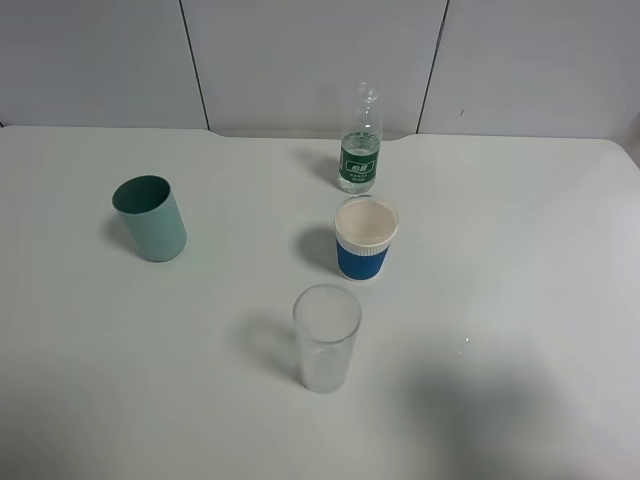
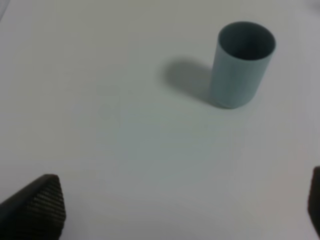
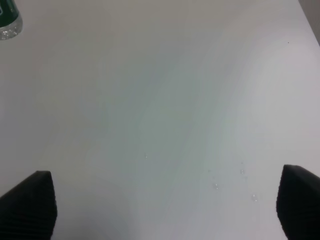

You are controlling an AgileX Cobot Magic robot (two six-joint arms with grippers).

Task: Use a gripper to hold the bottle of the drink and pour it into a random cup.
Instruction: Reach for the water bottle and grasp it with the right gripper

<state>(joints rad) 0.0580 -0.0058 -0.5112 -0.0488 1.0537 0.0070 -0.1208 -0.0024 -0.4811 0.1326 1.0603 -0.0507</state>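
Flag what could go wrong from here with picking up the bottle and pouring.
1. The bottle stands close behind the blue cup, and the glass tumbler stands in front of that. A reach from the front could knock either one over.
2. The bottle barely shows in the right wrist view, so the open right gripper is not lined up with it. Closing off-centre might tip the narrow bottle.
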